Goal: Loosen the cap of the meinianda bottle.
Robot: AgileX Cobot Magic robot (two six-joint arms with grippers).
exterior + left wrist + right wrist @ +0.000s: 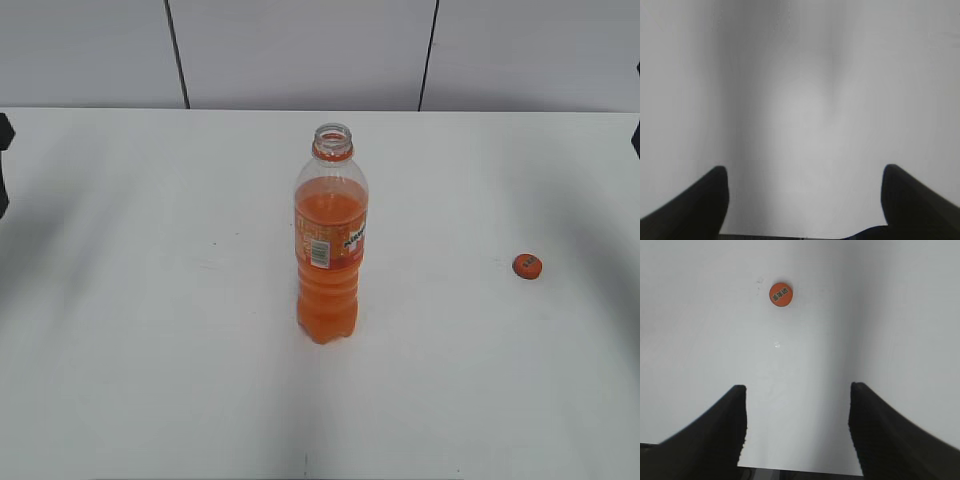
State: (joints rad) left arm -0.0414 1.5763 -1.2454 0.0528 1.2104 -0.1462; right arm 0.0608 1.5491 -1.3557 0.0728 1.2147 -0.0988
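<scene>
Cap (527,266): orange, round, printed face up, lying flat on the white table (120,330), well to the right of the bottle (331,240) and apart from it; in the right wrist view it sits ahead of the fingers and left of centre, nothing touching it. Bottle: upright near the middle of the table, clear, about two-thirds full of orange drink, label with barcode patch facing the camera, neck open with only the orange ring left on it. Right gripper (797,410): fingers spread wide, empty, hanging above bare table short of the cap. Left gripper (802,192): likewise spread wide and empty, only bare table under it, no bottle in its view. Arms: in the exterior view only dark slivers at the left and right edges, both well away from the bottle. Step, as judged: the cap is not merely loosened but off altogether — the task reads as finished, with both arms drawn back. Next move, as judged: nothing further on the cap; at most, keep both arms clear of the open bottle so it is not tipped and spilled.
</scene>
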